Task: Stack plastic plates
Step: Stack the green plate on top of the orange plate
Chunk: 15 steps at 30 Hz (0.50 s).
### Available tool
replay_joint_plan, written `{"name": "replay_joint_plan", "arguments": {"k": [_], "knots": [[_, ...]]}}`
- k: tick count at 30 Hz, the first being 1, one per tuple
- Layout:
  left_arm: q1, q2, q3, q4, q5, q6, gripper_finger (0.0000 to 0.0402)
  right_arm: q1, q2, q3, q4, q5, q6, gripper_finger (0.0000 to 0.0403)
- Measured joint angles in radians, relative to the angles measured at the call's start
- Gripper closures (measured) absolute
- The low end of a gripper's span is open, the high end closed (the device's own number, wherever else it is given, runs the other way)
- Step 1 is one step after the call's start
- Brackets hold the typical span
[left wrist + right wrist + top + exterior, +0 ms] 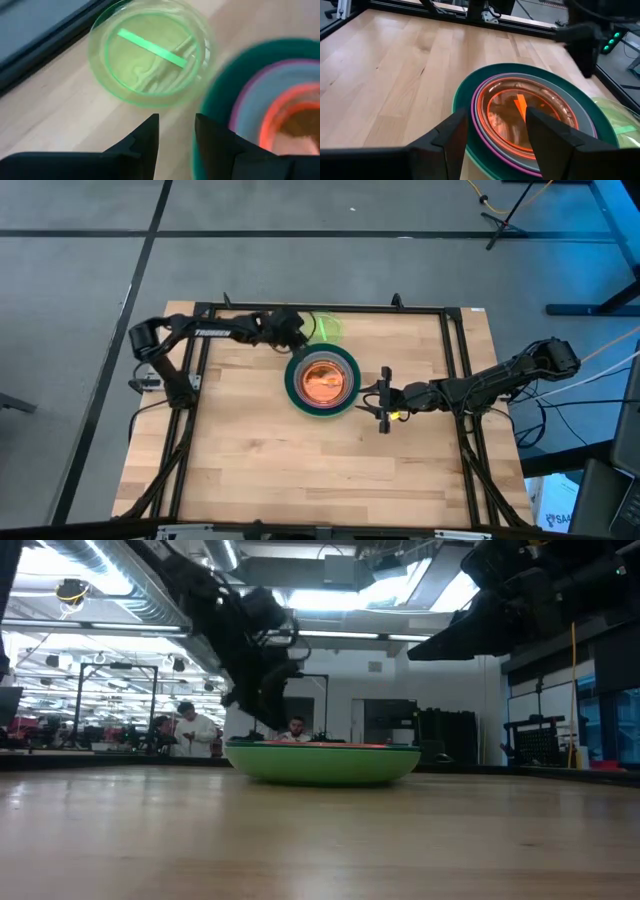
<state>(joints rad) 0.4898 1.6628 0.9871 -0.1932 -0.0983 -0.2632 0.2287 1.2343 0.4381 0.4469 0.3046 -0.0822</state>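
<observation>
Stacking is well advanced: a pile of plastic plates point(322, 380) sits on the wooden bench point(250, 470), with a dark green plate point(465, 100) at the rim, a magenta plate point(480, 131) and a greyish one nested inside it, and a translucent orange plate point(324, 379) uppermost. In the low view a light green plate point(322, 764) is seen at the bottom of the pile, carrying the rest. The larger plates are judged to lie lowest so that the smaller ones can seat inside them.

One plate is not yet on the pile. A translucent lime plate point(150, 52) lies flat on the bench just ahead of the left pincer point(176, 131), near the pile's rim, though it cannot be told whether the two touch. It carries a bright green strip across its middle. The left pincer is held above the bench between this plate and the pile, its fingers point(145, 137) parted by a narrow gap and nothing held between them. It is judged to be placed there so that the lime plate's rim can be taken next.

The right pincer point(383, 400) is held just beside the pile on the side away from the lime plate, its fingers point(451, 134) partly open and empty, with the orange plate seen directly ahead between them. It appears to wait clear of the pile so that the left arm's path is left free.
</observation>
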Motion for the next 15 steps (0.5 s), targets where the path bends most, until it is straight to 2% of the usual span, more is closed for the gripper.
{"name": "replay_joint_plan", "arguments": {"k": [9,15], "knots": [[0.217,0.174,0.1,0.008,0.164,-0.044,0.0282,-0.01,0.0,0.0,0.017,0.01,-0.108,0.021],[0.274,0.305,0.203,0.014,0.308,-0.05,0.0282,-0.065,0.0,0.0,-0.008,-0.002,-0.126,0.021]]}}
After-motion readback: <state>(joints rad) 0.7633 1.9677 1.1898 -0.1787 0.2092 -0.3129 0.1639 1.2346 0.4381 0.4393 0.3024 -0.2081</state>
